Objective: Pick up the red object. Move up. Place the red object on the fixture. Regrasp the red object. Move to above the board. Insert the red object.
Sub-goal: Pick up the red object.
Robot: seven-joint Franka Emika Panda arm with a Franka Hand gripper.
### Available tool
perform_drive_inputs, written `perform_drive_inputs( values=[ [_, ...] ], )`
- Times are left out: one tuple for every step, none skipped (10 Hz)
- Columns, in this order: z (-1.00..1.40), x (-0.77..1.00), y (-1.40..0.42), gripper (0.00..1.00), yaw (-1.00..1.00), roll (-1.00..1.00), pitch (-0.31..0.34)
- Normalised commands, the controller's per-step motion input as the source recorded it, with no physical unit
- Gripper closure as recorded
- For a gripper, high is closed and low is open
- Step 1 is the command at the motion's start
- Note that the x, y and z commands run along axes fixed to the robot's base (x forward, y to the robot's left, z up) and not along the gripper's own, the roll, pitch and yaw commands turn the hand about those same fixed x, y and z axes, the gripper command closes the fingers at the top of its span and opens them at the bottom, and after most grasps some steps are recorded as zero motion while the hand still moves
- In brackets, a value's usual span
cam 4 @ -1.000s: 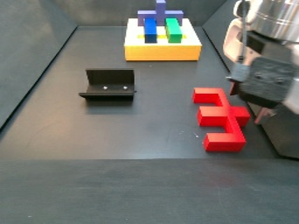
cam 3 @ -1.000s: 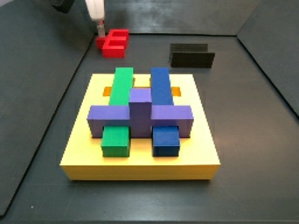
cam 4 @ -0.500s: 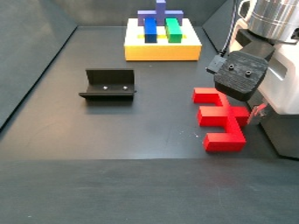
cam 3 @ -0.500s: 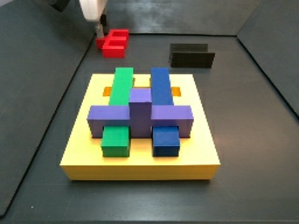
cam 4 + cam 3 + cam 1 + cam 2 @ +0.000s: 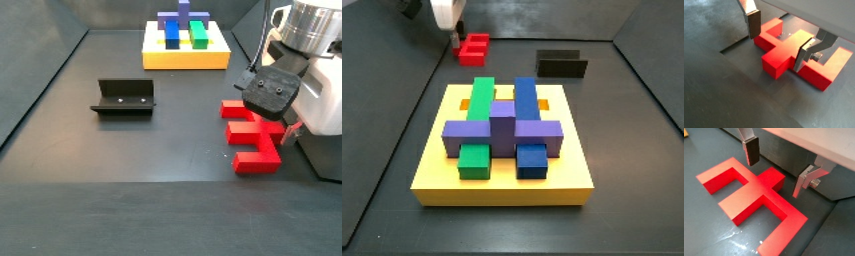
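Jaws of the gripper (image 5: pixel 779 41) now lower, straddling red object (image 5: pixel 791 52)

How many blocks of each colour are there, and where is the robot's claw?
Red: 1, the red object on the floor
Green: 2, long green bar, small green block
Blue: 2, long blue bar, small blue block
Purple: 1, purple cross block
Total: 6 blocks; all but red sit on the yellow board.
The gripper is open, right above the red object.
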Motion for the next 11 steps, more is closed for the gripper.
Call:
perform_drive_inputs(
  values=[
    [-0.31, -0.05, -0.08, 0.00, -0.17, -0.04, -0.110],
    [-0.32, -0.10, -0.09, 0.00, -0.15, -0.05, -0.120],
    [-0.28, -0.05, -0.05, 0.00, -0.15, -0.06, -0.121],
    [-0.29, 0.00, 0.00, 0.00, -0.11, -0.08, -0.119],
    [-0.23, 0.00, 0.10, 0.00, -0.09, -0.11, -0.114],
    [-0.15, 0.00, 0.06, 0.00, -0.06, -0.11, -0.131],
    [-0.06, 0.00, 0.04, 0.00, -0.03, -0.09, -0.124],
    [0.00, 0.00, 0.04, 0.00, 0.00, -0.05, -0.063],
    [0.00, 0.00, 0.00, 0.00, 0.00, 0.00, 0.000],
    [0.00, 0.00, 0.00, 0.00, 0.00, 0.00, 0.000],
    [0.00, 0.00, 0.00, 1.00, 0.00, 0.00, 0.000]
  ],
)
